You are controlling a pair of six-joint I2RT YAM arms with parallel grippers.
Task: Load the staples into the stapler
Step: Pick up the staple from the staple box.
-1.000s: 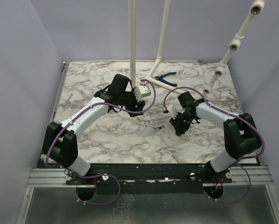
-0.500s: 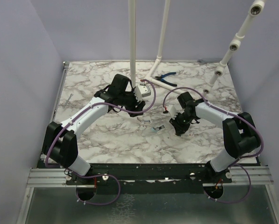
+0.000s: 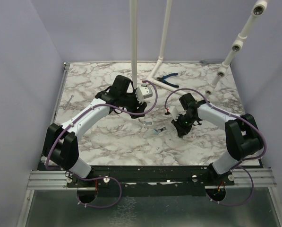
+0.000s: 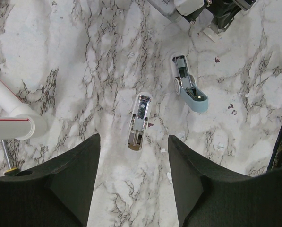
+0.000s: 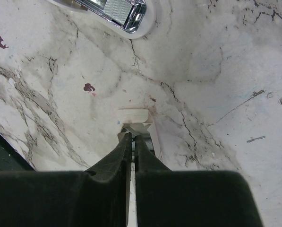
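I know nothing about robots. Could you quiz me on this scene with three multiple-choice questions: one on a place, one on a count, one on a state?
1. Where are the blue-handled pliers? A) by the arm bases B) at the far edge of the table C) in a gripper
2. How many stapler parts lie below the left wrist camera? A) one B) four C) two
3. The left gripper has its jaws: A) wide open B) shut on pliers C) shut on a screwdriver

1 B, the top view shows them there; 2 C, a pale blue-green part and a white-and-silver part; 3 A, they stand apart, gripping nothing.
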